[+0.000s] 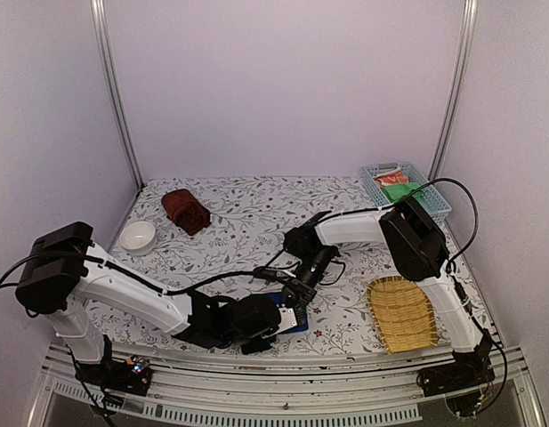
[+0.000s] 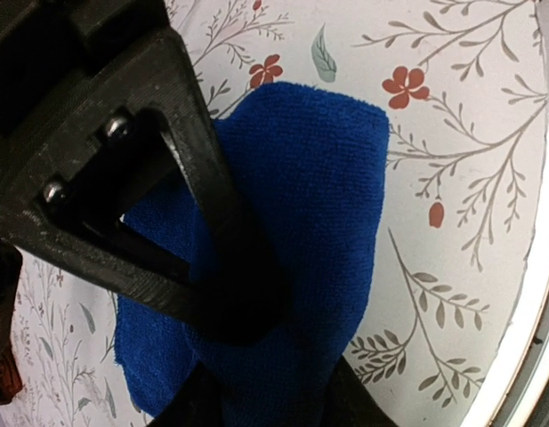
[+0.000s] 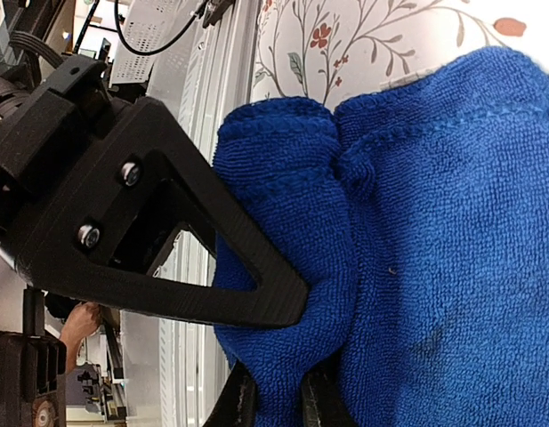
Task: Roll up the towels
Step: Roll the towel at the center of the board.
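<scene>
Royal-blue terry towel [image 2: 327,196] bunched at near edge of floral surface [image 1: 256,209], between both arms. Left end effector [image 2: 252,365] pinching fold of blue towel. Right end effector [image 3: 283,356] pinching another bunched fold of same towel. Reddish-brown towel [image 1: 186,211] bundled, well apart at far left, near white bowl [image 1: 137,237].

Towel [image 2: 318,178] at near edge, second towel [image 1: 186,211] far left, bowl [image 1: 137,237] beside it

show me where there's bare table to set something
Bare: back middle, between the reddish-brown towel and blue basket; also between the white bowl and the right arm. Crowded: near middle, where left gripper and right gripper meet on the blue towel.
</scene>
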